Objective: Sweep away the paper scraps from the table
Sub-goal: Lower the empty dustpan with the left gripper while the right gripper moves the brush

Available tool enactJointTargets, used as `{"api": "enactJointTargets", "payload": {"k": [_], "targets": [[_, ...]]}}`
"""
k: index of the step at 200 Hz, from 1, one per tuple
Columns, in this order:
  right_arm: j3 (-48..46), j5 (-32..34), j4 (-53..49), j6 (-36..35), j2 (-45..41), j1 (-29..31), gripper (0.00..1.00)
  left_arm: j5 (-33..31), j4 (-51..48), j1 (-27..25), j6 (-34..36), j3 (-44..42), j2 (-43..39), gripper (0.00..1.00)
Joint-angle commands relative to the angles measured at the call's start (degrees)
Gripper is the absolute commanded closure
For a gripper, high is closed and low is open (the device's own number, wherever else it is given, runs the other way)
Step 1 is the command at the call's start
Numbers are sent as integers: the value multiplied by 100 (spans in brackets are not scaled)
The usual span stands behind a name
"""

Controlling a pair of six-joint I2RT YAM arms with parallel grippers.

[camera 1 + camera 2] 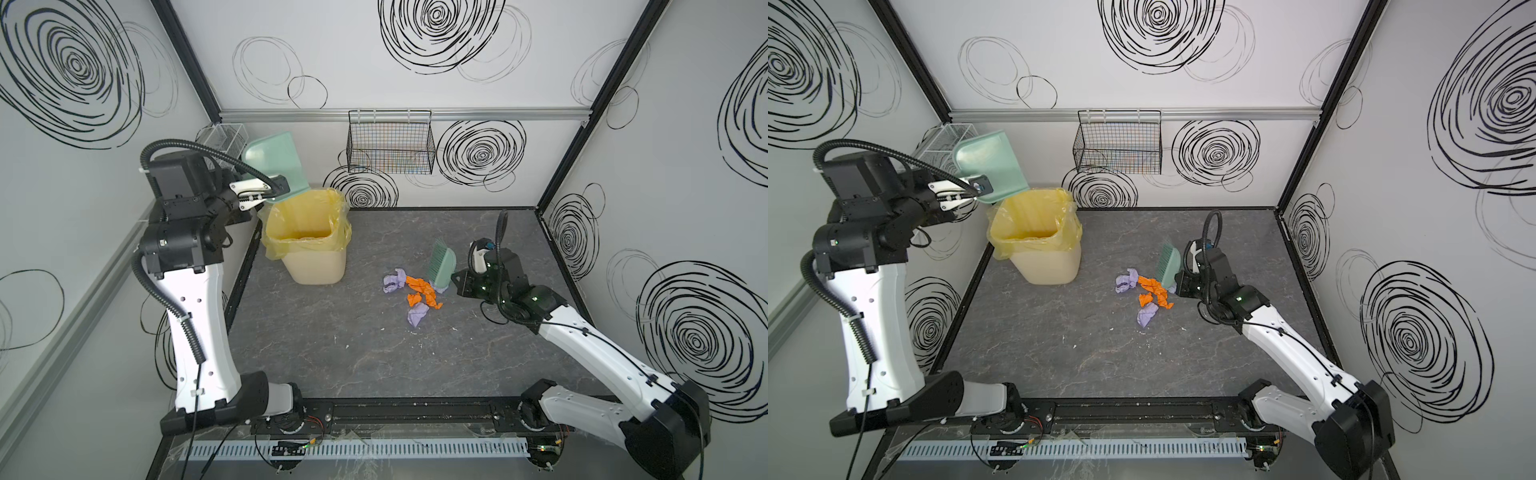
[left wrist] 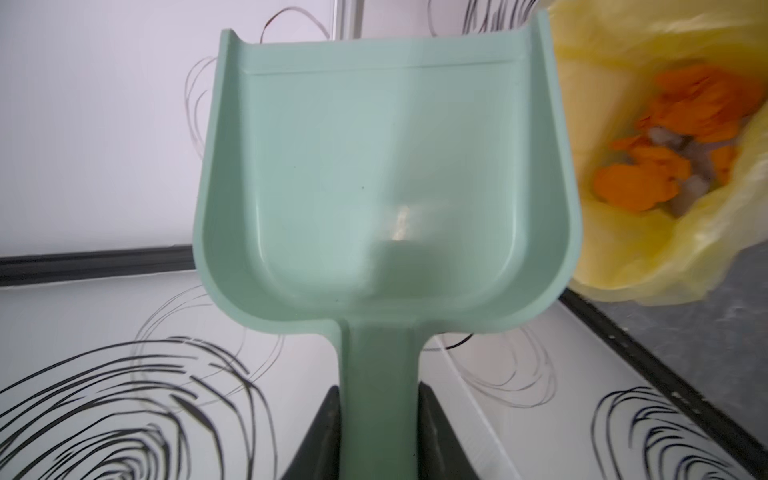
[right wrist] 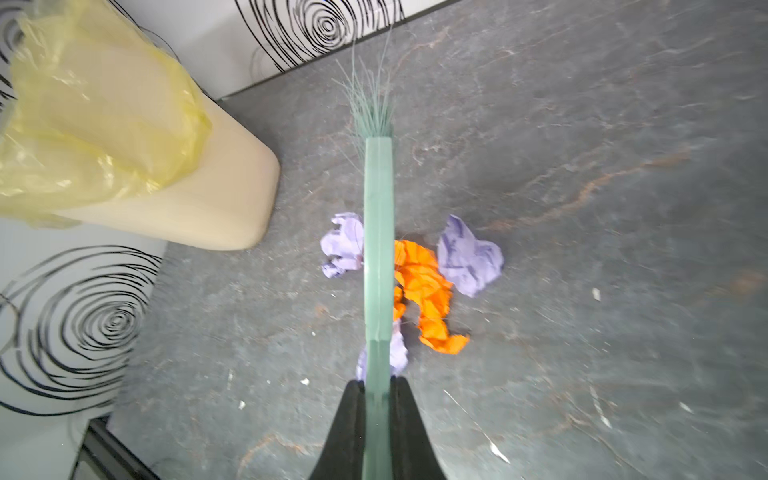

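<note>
**Brush over the clump, bare pan up at the bin**

Closest to me, the table (image 1: 332, 353) carries only a few tiny pale flecks (image 3: 498, 453), too small to identify.

Further in, around mid-table, the paper scraps (image 1: 415, 293) lie in one loose clump. There are three pale lilac wads and some bright orange crumpled strips, all deeply creased and touching or nearly touching. They look light enough to scatter under a hard stroke.

Just beside them, my right gripper (image 3: 377, 386) is clenched on the handle of the mint-green brush (image 1: 440, 259). The bristles point toward the far wall and are lifted off the surface. I judge the brush sits here so a stroke can rake the clump together.

Beyond, to the left, stands the cream bin (image 1: 307, 253) with its yellow liner (image 1: 1034, 226). The left wrist view shows orange and pale wads (image 2: 685, 145) lying inside it.

Farthest off, my left gripper (image 2: 378, 399) grasps the handle of the dustpan (image 2: 374, 187), which is raised and tilted near the bin's far rim. The pan is bare, so I judge it must come down beside the clump next.
</note>
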Motion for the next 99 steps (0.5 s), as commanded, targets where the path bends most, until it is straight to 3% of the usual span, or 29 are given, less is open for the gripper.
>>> {"api": "enactJointTargets", "payload": {"k": [1,46,99], "targets": [[273,-232,1586,827,554,156,100,571,-258,-289,-525,-1072,-438,100],[1356,-127,2321,1542,2412,428,100,655,413,-1140,-1349,-3753,-1595,100],[2688,-346,1907,1857,4169,384,100,961,1034,-1923,-2345,-5723,-1946,100]]}}
